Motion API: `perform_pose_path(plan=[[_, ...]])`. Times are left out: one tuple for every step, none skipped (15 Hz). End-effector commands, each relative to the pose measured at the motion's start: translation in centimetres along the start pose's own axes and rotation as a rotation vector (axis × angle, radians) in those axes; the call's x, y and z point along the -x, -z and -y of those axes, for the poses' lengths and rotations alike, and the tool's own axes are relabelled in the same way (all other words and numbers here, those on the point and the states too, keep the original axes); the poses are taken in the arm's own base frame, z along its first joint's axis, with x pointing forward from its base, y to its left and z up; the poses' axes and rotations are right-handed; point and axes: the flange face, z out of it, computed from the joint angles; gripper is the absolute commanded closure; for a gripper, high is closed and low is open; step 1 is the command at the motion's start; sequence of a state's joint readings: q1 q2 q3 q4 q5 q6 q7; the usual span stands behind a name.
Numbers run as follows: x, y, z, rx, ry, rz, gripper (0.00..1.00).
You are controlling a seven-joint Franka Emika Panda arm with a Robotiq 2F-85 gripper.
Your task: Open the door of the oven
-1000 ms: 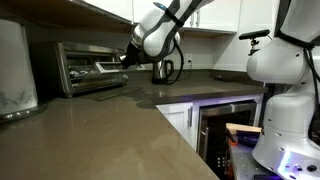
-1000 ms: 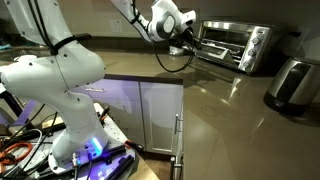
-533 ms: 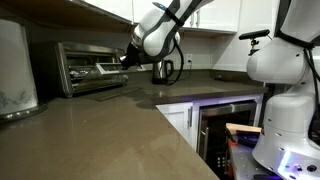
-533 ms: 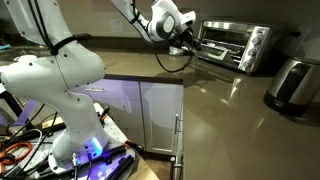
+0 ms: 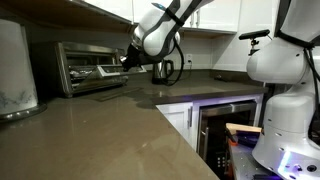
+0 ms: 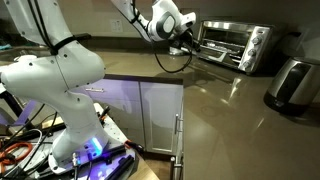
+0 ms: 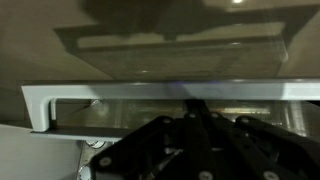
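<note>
In both exterior views the white base of the arm point(image 5: 285, 100) point(image 6: 60, 90) is seen nearest the camera, beside the lower cabinets. A dark glass-fronted appliance point(image 5: 225, 125) is built in under the counter point(image 5: 110, 130) point(image 6: 230, 100). A rounded appliance point(image 6: 290, 85) is placed on the counter in front of the oven's knob end and apart from it.

The arm is extended over the counter to the back wall. The gripper point(image 5: 126, 58) point(image 6: 186, 37) is positioned at the outer edge of the door point(image 5: 108, 68) point(image 6: 212, 56), near the middle of the handle.

In the wrist view the gripper point(image 7: 195, 112) is shown as dark linkages that converge just beside the silver handle point(image 7: 150, 93), which runs across the frame. The fingers are together; whether they are clamped on the handle cannot be told. The glass point(image 7: 130, 115) is seen behind the bar.

The oven point(image 5: 75, 65) point(image 6: 250, 45) is set at the rear of the counter, against the wall and below the upper cabinets. Its door is seen swung down and outward from the front, and the wire racks are exposed. The exact angle of the door cannot be determined.
</note>
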State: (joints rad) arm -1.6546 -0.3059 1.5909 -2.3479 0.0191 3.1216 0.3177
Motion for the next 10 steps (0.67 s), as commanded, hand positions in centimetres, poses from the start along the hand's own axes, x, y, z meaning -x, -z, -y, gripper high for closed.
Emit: perform_pose_path(plan=[[0.29, -0.03, -0.36, -0.03, 0.007, 0.038, 0.95], [0.36, -0.08, -0.36, -0.031, 0.007, 0.043, 0.95], [0.45, -0.14, -0.35, -0.034, 0.006, 0.05, 0.95], [0.49, -0.19, -0.36, -0.035, 0.005, 0.055, 0.95], [0.57, -0.24, -0.37, -0.035, 0.003, 0.06, 0.95], [0.61, -0.28, -0.38, -0.036, 0.002, 0.064, 0.95], [0.63, -0.33, -0.45, -0.037, 0.0, 0.068, 0.95], [0.65, -0.36, -0.5, -0.038, -0.002, 0.072, 0.95], [0.72, -0.41, -0.53, -0.039, -0.004, 0.076, 0.95], [0.81, -0.46, -0.57, -0.039, -0.006, 0.08, 0.95]])
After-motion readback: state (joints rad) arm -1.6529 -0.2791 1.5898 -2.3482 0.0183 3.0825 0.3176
